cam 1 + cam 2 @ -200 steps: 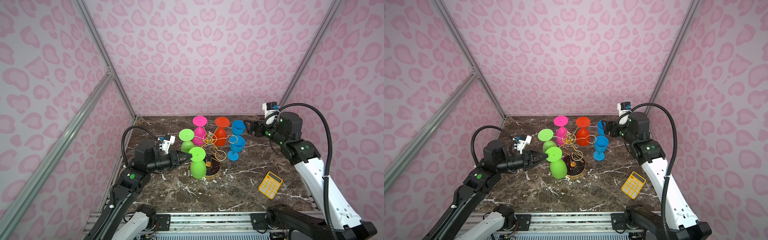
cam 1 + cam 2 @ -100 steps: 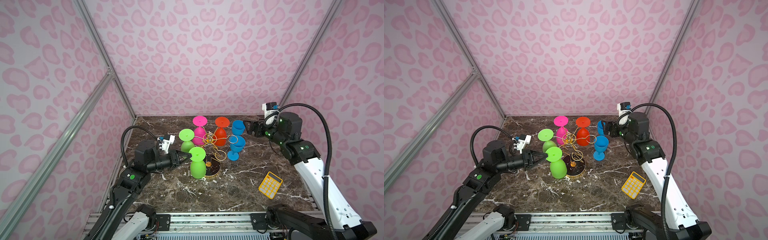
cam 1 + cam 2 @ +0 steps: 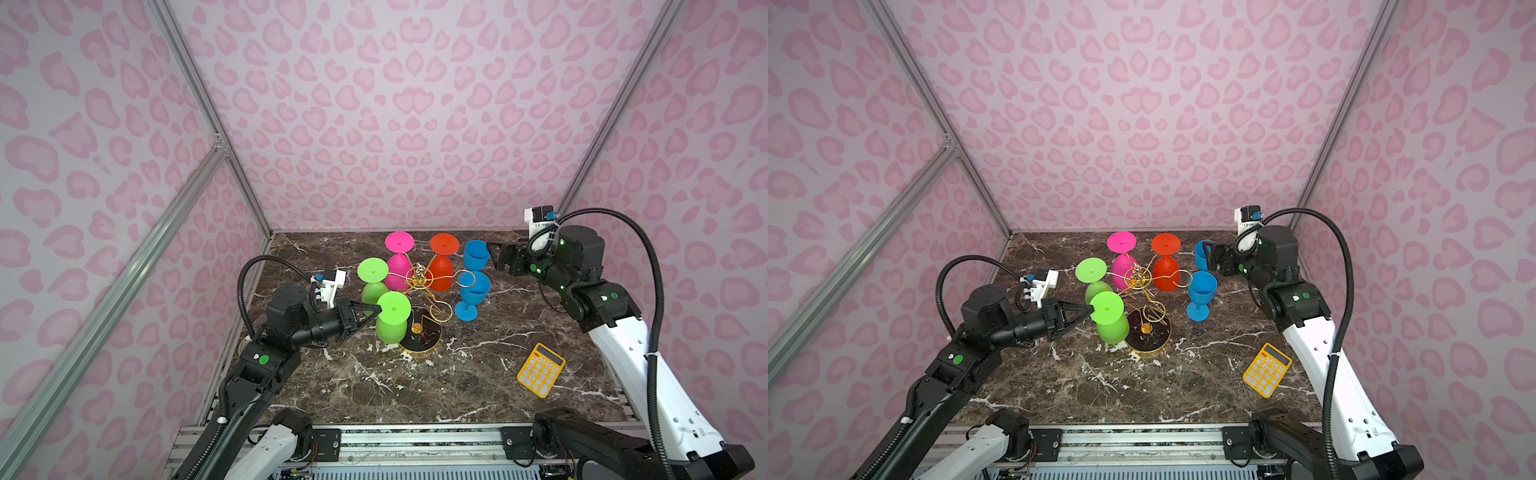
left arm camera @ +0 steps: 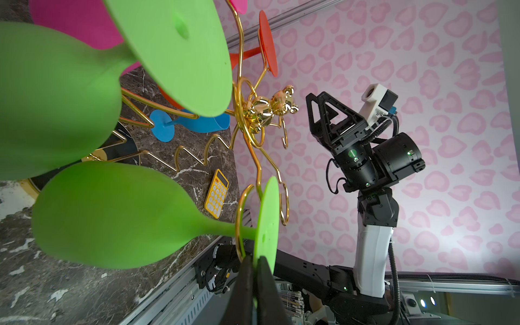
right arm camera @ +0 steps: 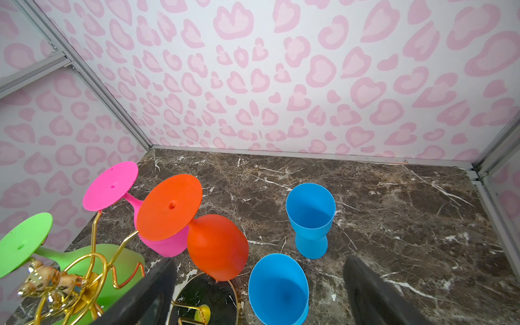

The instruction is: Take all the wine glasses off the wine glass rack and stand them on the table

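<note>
The gold wire wine glass rack (image 3: 420, 277) (image 3: 1137, 277) stands mid-table on its round black base (image 3: 428, 337). Green, pink and red glasses hang from its loops upside down. The nearest green wine glass (image 3: 391, 328) (image 3: 1113, 328) (image 4: 112, 213) hangs with its stem in a loop. My left gripper (image 3: 379, 310) (image 3: 1091, 310) (image 4: 255, 260) is shut on the edge of that glass's foot disc (image 4: 267, 219). My right gripper (image 3: 495, 258) (image 3: 1209, 258) (image 5: 259, 260) is open at the back right, beside two upright blue glasses, holding nothing.
Two blue glasses (image 3: 476, 255) (image 3: 473, 294) stand on the marble right of the rack. A second green glass (image 3: 374, 286), a pink glass (image 3: 398, 270) and a red glass (image 3: 441, 272) hang on the rack. A yellow calculator (image 3: 540, 370) lies front right. Pink walls enclose three sides.
My left gripper's jaws have closed onto the rim of the near green glass's foot. The right arm and all the other glasses have stayed where they were.
</note>
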You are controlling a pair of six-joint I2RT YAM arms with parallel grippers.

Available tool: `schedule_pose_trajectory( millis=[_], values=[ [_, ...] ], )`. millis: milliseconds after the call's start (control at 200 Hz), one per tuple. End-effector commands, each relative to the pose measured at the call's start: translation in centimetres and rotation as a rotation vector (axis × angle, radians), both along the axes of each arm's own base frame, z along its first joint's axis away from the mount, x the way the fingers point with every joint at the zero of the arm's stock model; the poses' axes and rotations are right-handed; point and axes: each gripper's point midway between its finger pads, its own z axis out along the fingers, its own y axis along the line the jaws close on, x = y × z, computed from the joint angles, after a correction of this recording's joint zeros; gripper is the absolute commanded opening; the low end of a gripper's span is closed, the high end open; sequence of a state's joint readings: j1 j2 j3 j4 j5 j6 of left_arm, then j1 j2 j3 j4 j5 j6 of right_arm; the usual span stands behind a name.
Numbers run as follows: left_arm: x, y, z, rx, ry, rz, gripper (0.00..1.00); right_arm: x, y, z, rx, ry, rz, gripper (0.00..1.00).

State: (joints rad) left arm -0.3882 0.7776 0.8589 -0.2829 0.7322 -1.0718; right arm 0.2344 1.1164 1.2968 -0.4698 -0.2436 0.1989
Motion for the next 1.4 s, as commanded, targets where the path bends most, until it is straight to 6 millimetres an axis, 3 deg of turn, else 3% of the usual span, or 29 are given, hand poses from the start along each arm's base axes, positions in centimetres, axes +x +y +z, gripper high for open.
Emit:
schedule_pose_trajectory(
  millis=[0, 785, 1395],
  values=[
    [0.3, 0.0, 0.8, -0.019, -0.033, 0.013, 0.07, 0.1, 0.1, -0.1, 0.003, -0.007, 0.004, 0.94],
    [-0.2, 0.0, 2.1, -0.032, -0.037, 0.0, 0.04, 0.1, 0.2, -0.4, 0.002, 0.006, 0.009, 0.95],
    [0.8, 1.2, 2.1, -0.007, -0.042, 0.05, 0.04, 0.1, 0.3, -0.2, 0.002, 0.004, 0.014, 0.95]
  ],
)
